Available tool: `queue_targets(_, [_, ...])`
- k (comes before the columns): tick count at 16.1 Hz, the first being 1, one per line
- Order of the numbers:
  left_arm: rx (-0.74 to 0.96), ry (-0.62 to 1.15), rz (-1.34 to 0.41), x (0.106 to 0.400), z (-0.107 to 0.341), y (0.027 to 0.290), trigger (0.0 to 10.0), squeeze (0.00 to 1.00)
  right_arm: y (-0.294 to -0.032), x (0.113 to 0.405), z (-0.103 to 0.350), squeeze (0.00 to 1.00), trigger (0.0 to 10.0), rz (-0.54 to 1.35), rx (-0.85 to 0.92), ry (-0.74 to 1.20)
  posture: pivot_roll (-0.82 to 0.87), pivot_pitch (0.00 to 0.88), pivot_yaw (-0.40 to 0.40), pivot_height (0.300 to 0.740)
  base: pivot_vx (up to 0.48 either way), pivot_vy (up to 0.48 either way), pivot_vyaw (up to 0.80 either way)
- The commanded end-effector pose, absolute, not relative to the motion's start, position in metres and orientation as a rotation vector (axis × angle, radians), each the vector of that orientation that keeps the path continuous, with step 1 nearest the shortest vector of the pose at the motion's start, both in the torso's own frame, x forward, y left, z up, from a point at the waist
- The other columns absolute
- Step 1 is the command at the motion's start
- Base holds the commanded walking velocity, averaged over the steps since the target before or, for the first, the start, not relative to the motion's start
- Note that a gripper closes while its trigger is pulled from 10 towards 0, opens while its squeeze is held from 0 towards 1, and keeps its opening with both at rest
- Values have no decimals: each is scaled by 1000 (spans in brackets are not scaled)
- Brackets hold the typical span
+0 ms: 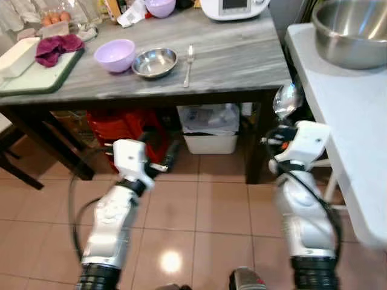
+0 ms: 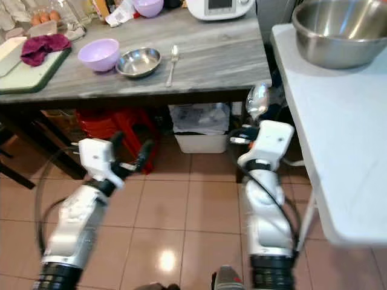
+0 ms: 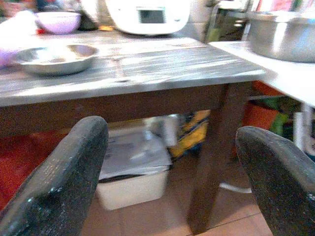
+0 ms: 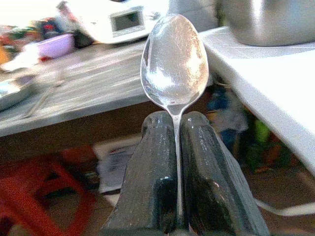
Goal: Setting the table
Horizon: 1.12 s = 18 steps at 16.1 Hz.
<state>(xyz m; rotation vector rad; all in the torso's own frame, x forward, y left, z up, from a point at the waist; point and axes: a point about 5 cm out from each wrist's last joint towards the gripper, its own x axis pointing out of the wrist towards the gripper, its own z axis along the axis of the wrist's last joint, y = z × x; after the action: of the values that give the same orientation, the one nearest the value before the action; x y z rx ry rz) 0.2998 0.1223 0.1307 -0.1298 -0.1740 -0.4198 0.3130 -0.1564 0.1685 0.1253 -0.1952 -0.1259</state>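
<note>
Spoon [image 4: 173, 61] sat pinched by its thin neck between the right gripper's [image 4: 175, 129] closed fingers, bowl up, held above the level of the grey table [image 1: 242, 60] and just off its front right corner. Your left gripper [image 1: 158, 158] hung in front of the table, higher than its top, with its fingers spread wide and nothing between them.

Place setting so far — lilac bowl [image 1: 115, 54], steel bowl [image 1: 155, 61] touching it, fork [image 1: 188, 63] lying just to the right of the steel bowl. The bare stretch beside the fork looked like the likely landing spot.

Risks you faced from here:
- Grip was only on the narrow neck, so the spoon could pivot or slip if you swung the arm fast.
- The gripper was higher than the tabletop — lowering it too close in could knock the bowl of the spoon against the table edge and lever it out.
- The white counter [image 1: 344, 115] stood near on the right; a wide elbow could clip it.
- Setting down too near could nudge the fork.
</note>
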Motion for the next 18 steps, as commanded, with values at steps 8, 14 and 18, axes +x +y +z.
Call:
queue_targets(8, [-42,-49,-363,296,110,126,10000,0,-150,311,164,0,10000,-107,133,-190,-76,163,111,740,222,0,0])
queue_targets(14, [-42,-67,-383,298,114,125,10000,0,-144,316,163,0,10000,-101,149,-191,-67,124,119,740,0,232,0])
queue_targets(18, [-35,-71,-383,300,114,124,10000,0,-144,318,164,0,10000,-101,148,-200,-71,116,122,740,0,480,0])
